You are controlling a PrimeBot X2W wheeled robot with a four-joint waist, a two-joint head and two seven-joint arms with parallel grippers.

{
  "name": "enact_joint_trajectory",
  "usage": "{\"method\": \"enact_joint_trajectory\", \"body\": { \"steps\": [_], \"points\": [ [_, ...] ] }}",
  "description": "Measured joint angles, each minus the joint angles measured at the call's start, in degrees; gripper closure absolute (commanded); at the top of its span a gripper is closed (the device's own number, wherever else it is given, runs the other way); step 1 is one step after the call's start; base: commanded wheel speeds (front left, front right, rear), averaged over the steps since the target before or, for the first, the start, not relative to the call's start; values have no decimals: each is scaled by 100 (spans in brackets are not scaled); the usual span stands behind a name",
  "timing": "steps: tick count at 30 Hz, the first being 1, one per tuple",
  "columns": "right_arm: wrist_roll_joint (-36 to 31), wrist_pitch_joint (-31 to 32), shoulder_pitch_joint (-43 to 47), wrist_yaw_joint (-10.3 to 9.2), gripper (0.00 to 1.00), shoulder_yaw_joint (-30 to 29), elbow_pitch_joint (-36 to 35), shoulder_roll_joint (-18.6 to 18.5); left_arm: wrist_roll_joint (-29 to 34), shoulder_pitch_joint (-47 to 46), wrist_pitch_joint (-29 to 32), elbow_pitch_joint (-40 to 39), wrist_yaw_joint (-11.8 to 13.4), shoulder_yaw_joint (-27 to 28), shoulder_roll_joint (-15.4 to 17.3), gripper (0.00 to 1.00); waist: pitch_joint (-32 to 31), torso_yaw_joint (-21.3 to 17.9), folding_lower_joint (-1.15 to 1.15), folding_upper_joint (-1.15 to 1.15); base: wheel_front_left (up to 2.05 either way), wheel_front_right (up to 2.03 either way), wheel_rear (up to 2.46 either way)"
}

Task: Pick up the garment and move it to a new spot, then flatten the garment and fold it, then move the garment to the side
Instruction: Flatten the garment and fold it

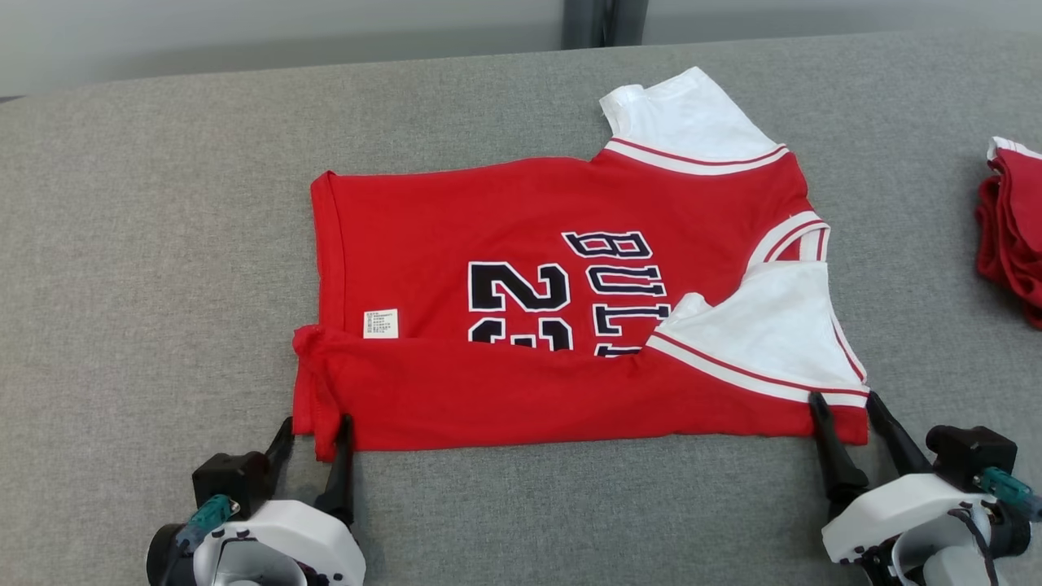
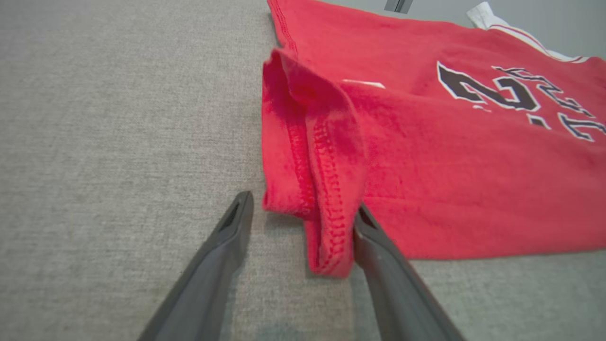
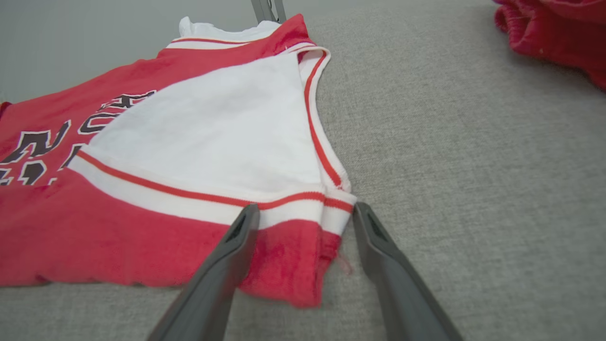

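At seven o'clock in my head view the left gripper sits with its fingers spread, straddling the bunched hem corner of the garment. The garment is a red jersey lying sideways mid-table on the grey woven table cover, with its near long edge folded up over the print. As I read it, this is the folding step. To do it well I'd take the whole double-stitched hem roll between the fingers, since the left wrist view shows it puckered and leaning on the right-hand finger. I'd lift both corners level so the soft knit doesn't drag or twist. Moving right, a small white care label lies flat at the fold line. The dark block lettering is half covered by the flap. A white sleeve panel with red piping lies smooth and triangular. At five o'clock the right gripper is likewise apart, its fingers either side of the striped shoulder corner, holding nothing. At three o'clock a rumpled red cloth pile lies well apart from the jersey.
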Motion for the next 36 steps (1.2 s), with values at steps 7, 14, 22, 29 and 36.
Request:
{"method": "enact_joint_trajectory", "body": {
  "steps": [7, 14, 22, 29, 36],
  "points": [
    [324, -49, -188, 3, 100, 202, 296, -37, -62, -123, -49, 218, -101, -32, -22, 100, -5, 23, 0, 0, 0, 0, 0],
    [670, -55, -129, 2, 100, 399, 190, -198, -94, -69, -134, 156, -120, -38, 34, 100, -94, 64, 0, 0, 0, 0, 0],
    [760, -38, 722, 2, 100, 322, -324, -331, -220, 691, 43, -349, 29, -43, 59, 100, -474, 149, 0, 0, 0, 0, 0],
    [675, 259, 1528, 2, 100, 60, -857, -215, -350, 1409, 354, -767, 154, -144, 34, 100, -805, 184, 0, 0, 0, 0, 0],
    [504, 576, 1866, 0, 0, -105, -1201, -41, -360, 1601, 535, -921, 257, -218, 41, 0, -872, 171, 0, 0, 0, 0, 0]
  ]
}}
